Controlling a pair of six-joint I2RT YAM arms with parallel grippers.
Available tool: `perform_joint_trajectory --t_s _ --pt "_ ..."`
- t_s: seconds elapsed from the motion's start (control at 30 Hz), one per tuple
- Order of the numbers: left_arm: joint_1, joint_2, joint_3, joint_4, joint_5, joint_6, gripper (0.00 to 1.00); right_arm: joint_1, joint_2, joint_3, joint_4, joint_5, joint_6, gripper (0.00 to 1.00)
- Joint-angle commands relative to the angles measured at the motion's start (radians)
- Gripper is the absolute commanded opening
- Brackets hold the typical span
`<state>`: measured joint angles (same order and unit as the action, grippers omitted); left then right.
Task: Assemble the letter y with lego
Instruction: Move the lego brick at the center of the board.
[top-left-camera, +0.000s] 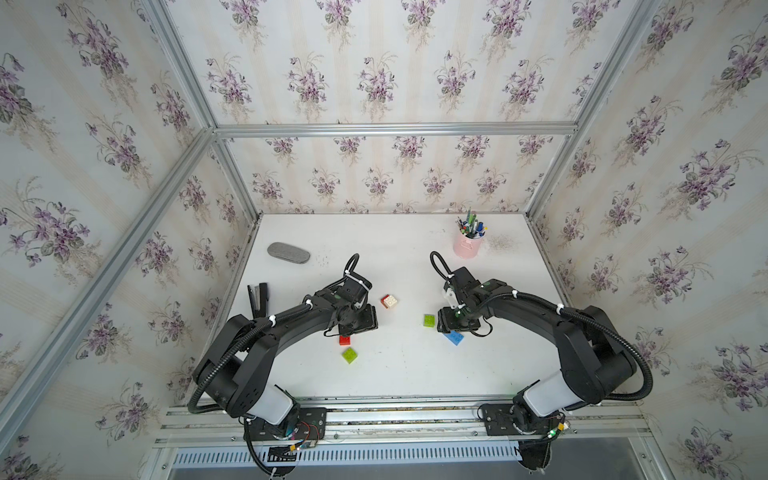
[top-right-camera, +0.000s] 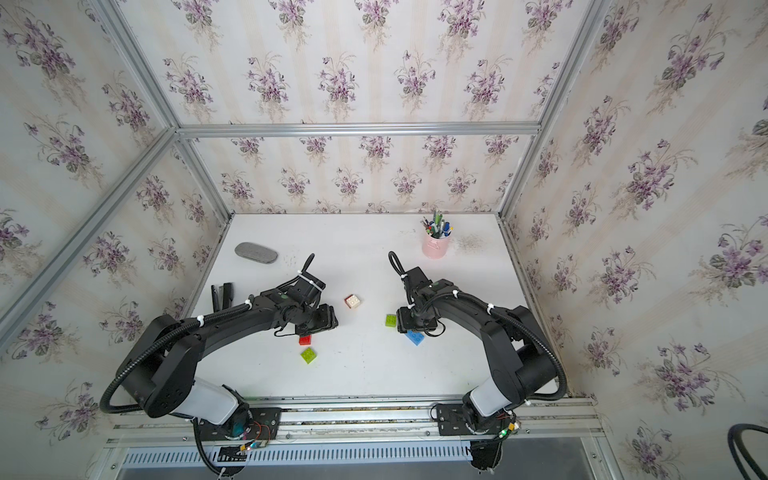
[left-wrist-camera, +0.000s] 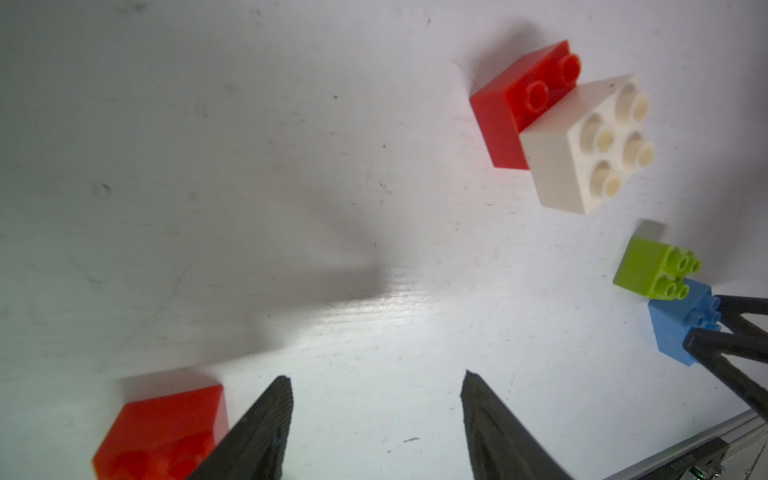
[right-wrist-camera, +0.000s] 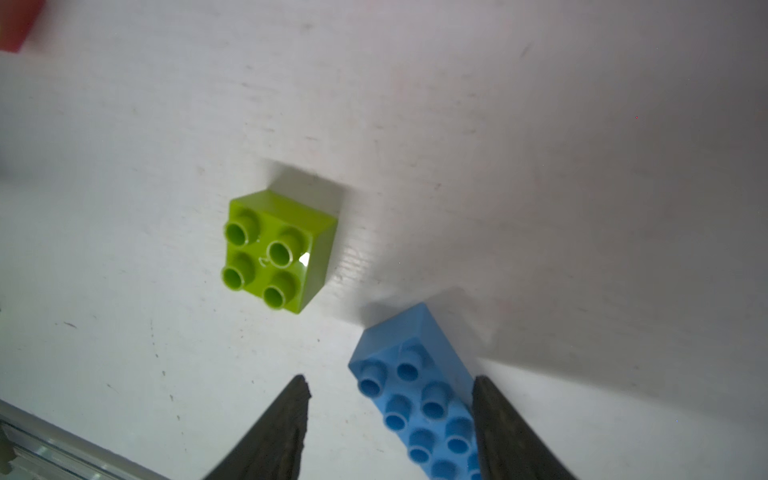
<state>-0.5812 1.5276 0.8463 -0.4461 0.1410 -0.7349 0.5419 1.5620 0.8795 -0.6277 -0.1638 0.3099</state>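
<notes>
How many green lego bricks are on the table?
2. One green brick lies beside the loose red brick. The second green brick sits beside the blue brick. Others may be hidden.

We record one red brick (top-left-camera: 344, 340); a second red brick (left-wrist-camera: 505, 112); a white brick (left-wrist-camera: 582, 145) with cream studs; one lime-green brick (top-left-camera: 349, 355) and a second lime-green brick (right-wrist-camera: 276, 249); a sky-blue brick (right-wrist-camera: 415, 374); a pink cup (top-left-camera: 468, 247); a grey oval case (top-left-camera: 288, 252); a white, scuffed table (top-left-camera: 407, 374); a silver metal frame (top-left-camera: 395, 129); wallpaper (top-left-camera: 374, 62) in pale cream stripes with purple violet sprays and grey-green leaves.
</notes>
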Motion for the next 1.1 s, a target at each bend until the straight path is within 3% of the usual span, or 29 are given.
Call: perform_joint_trajectory --t_s 0.0,0.4,0.63,1.07 --pt "0.001 0.005 0.003 -0.002 0.001 0.007 0.67 0.044 0.016 0.010 -0.037 0.064 0.000 0.59" --pt "0.002 -0.008 -0.012 -0.002 -0.015 0.002 0.67 0.140 0.070 0.065 -0.049 0.092 -0.027 0.36" --pt "0.003 -0.037 -0.035 -0.002 -0.031 -0.005 0.67 0.240 0.139 0.172 -0.031 0.074 -0.084 0.36" --pt "0.015 -0.086 -0.078 -0.003 -0.047 -0.021 0.67 0.301 0.301 0.346 -0.015 0.099 -0.153 0.40"
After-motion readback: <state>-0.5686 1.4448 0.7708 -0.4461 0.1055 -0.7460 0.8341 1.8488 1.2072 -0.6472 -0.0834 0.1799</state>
